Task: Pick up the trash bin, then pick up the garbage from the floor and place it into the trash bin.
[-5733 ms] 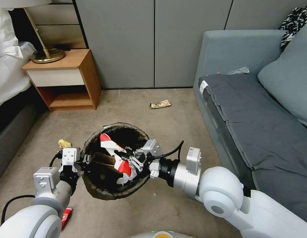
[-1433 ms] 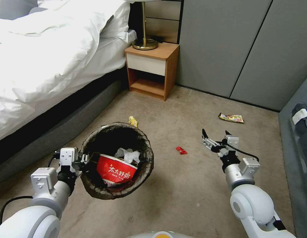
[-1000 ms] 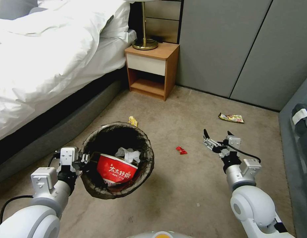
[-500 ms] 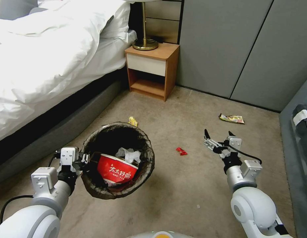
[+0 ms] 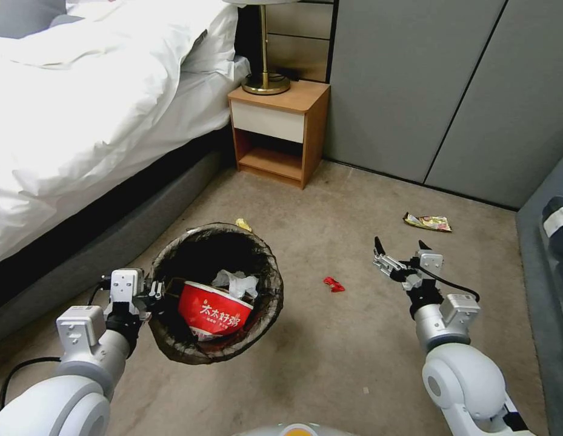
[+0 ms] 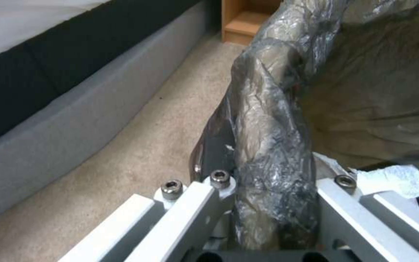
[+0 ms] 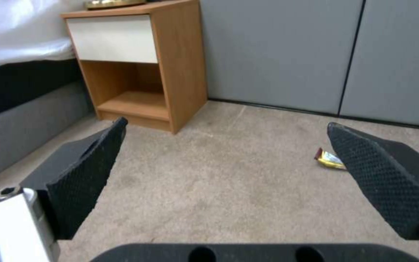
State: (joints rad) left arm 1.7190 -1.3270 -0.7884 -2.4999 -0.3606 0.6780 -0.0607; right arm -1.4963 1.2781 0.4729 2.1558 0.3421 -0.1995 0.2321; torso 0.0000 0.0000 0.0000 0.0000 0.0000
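Note:
My left gripper [image 5: 153, 292] is shut on the dark liner rim of the trash bin [image 5: 172, 257] and holds it above the carpet. In the left wrist view the crumpled liner rim [image 6: 267, 145] sits between the fingers. A red noodle bowl [image 5: 214, 312] and white tissue [image 5: 236, 283] lie inside the bin. My right gripper [image 5: 399, 244] is open and empty, low over the floor to the bin's right. A small red wrapper [image 5: 333, 283] lies between bin and right gripper. A yellow wrapper [image 5: 243, 224] peeks from behind the bin. A yellow-red wrapper [image 5: 428, 222] lies farther off, and past the right gripper's open fingers [image 7: 86, 182] as the wrapper [image 7: 331, 160].
A bed [image 5: 81, 91] with a grey base runs along the left. A wooden nightstand [image 5: 281, 130] with a brass lamp [image 5: 266, 82] stands against the grey wall panels. A sofa edge [image 5: 554, 236] is at the right. Open carpet lies ahead.
Since the oldest frame the view has turned toward the bed; the right gripper has left the bin, and the red bowl now lies inside. Over the last second things barely moved.

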